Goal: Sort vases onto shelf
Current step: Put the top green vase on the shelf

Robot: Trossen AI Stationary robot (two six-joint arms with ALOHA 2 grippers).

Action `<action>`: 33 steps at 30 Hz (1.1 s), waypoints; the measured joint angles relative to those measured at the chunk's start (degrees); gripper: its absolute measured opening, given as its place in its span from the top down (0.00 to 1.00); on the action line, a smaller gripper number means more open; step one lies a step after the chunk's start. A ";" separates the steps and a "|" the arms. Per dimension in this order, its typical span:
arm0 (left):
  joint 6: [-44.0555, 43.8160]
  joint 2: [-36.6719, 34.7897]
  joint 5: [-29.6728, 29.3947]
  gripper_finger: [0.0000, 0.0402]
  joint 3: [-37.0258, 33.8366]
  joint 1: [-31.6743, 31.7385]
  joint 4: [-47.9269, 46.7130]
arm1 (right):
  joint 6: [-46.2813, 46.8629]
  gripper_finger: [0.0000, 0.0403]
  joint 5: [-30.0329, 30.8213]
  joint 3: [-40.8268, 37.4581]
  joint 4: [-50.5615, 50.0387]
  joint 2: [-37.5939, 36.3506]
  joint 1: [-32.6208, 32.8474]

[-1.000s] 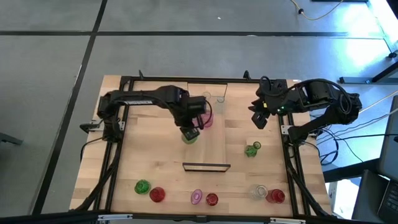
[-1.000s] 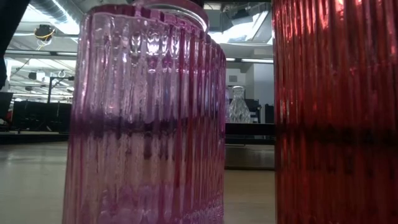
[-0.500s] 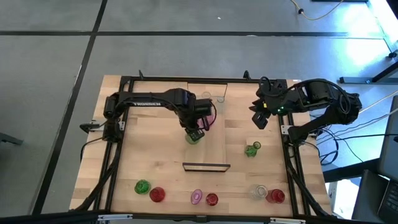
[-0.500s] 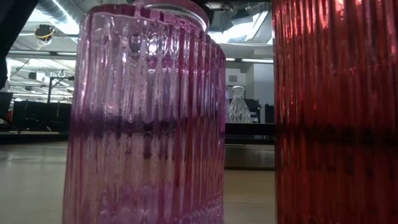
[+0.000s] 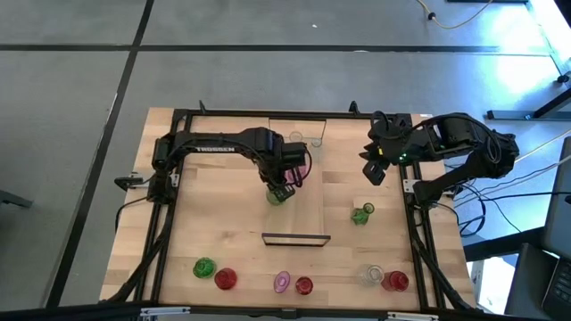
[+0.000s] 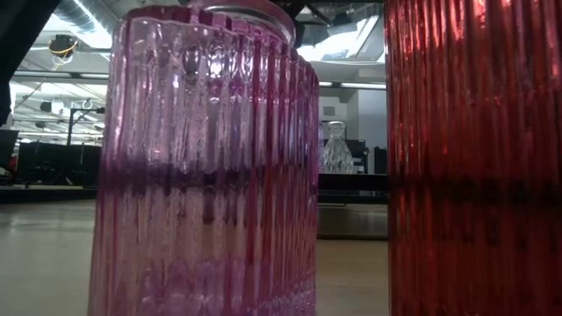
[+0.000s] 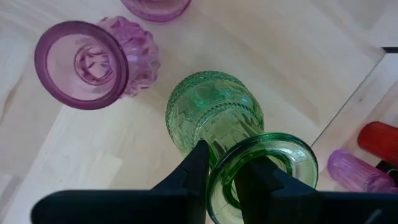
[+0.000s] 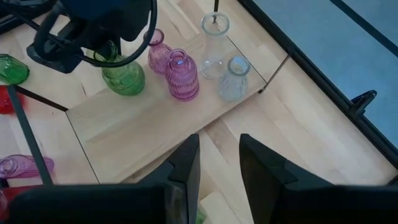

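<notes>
The shelf [image 5: 308, 209] is a pale plank running from the far side toward the near side at the table's middle. My left gripper [image 5: 280, 191] stands over its left part, shut on a green vase [image 7: 214, 115]. Two pink vases [image 8: 180, 78] and two clear vases [image 8: 214, 40] stand on their bases at the shelf's far end. My right gripper [image 5: 370, 171] hovers open over the table right of the shelf, touching nothing. In the low view a pink ribbed vase [image 6: 202, 158] and a red ribbed vase [image 6: 474, 158] fill the picture. My left gripper pinches the green vase by its narrow neck [image 7: 219, 152], just under the flared rim [image 7: 292, 155], one finger [image 7: 196, 168] inside the mouth, the other outside. The fingers come from above, slanting down. The vase stands upright below them with its base at the shelf [image 8: 127, 87]; whether it rests there I cannot tell.
A green vase [image 5: 361, 214] lies on the table right of the shelf. Along the near edge stand several more: green [image 5: 204, 267], red [image 5: 225, 279], pink [image 5: 282, 283], red [image 5: 304, 286], clear [image 5: 373, 275], red [image 5: 395, 282]. Black frame rails [image 5: 169, 223] border the table.
My left gripper has carried the green vase a short way toward the table's right, farther onto the shelf and closer to the pink vases, then held still. Its fingers have stayed shut on the neck.
</notes>
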 joint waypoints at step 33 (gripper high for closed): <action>0.05 0.00 3.49 0.84 0.00 0.34 -0.13 | 0.19 0.76 -1.42 0.00 0.06 0.00 0.04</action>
